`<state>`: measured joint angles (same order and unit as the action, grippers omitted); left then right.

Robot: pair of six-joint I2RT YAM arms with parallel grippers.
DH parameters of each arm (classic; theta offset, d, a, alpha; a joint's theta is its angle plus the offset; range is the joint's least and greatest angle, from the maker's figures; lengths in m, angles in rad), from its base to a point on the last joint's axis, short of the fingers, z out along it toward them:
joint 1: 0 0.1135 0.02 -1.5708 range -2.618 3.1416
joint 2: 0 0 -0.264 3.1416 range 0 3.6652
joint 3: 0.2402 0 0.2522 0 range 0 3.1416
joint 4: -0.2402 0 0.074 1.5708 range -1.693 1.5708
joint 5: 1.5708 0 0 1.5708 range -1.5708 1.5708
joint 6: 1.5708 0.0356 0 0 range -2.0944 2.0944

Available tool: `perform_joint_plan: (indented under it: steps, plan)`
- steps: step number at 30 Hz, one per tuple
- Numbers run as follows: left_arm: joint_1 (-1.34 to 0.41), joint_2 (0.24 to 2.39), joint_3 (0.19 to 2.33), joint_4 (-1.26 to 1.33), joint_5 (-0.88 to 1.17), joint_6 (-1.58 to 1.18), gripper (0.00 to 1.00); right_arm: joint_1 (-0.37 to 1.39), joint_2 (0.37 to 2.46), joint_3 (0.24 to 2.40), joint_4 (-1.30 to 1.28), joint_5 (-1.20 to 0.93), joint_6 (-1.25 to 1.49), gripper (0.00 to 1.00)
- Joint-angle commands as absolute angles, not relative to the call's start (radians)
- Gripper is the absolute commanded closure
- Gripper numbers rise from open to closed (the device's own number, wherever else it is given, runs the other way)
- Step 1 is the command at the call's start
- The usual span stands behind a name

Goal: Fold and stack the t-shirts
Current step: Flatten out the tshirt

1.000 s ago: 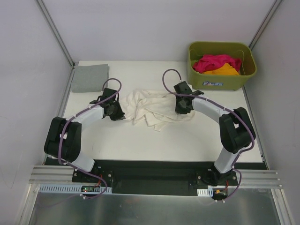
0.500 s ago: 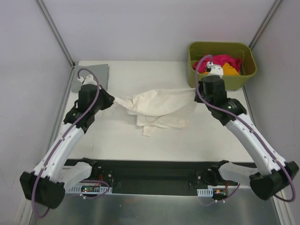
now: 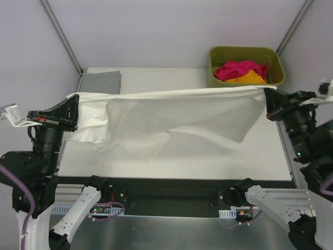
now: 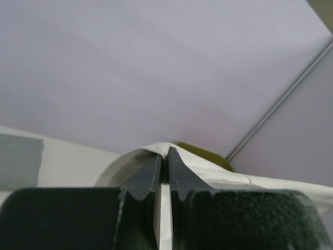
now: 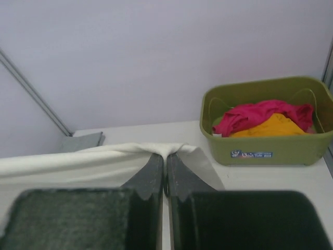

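Observation:
The cream-white t-shirt (image 3: pixel 171 117) hangs stretched wide above the table between both arms. My left gripper (image 3: pixel 74 102) is shut on its left end, cloth pinched at the fingertips (image 4: pixel 165 156). My right gripper (image 3: pixel 267 99) is shut on its right end, cloth bunched over the tips (image 5: pixel 165 153). A folded grey t-shirt (image 3: pixel 101 82) lies flat at the table's far left corner. Magenta-pink (image 3: pixel 238 69) and orange (image 3: pixel 248 78) t-shirts lie crumpled in the basket.
The olive-green plastic basket (image 3: pixel 245 90) stands at the far right corner of the white table (image 3: pixel 208 159). White walls with metal posts enclose the table on three sides. Both arms reach beyond the table's left and right edges.
Both arms have risen and swung apart, lifting the cream-white t-shirt off the table and pulling it from a crumpled heap into a taut wide sheet.

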<state>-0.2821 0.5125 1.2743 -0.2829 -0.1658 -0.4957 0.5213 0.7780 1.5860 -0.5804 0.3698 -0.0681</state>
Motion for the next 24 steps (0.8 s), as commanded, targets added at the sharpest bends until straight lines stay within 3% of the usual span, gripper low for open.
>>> perform_joint_plan:
  steps: [1,9,14,20,24]
  plan:
    - [-0.281,0.453,1.342,-0.252,-0.212,-0.42,1.0,0.517,0.707,1.681,-0.592,0.405,-0.103,0.99]
    - [-0.279,0.483,1.569,-0.247,-0.005,-0.368,1.0,0.517,0.698,1.887,-0.624,0.142,-0.071,0.99]
    - [-0.279,0.547,1.684,-0.238,0.078,-0.321,1.0,0.515,0.703,1.916,-0.608,0.152,-0.089,0.99]
    - [-0.279,0.738,1.729,-0.229,0.009,-0.25,1.0,0.517,0.785,1.859,-0.601,0.388,-0.164,0.99]
    - [-0.279,0.929,1.672,-0.226,-0.179,-0.184,0.97,0.514,0.92,1.723,-0.598,0.781,-0.204,0.99]
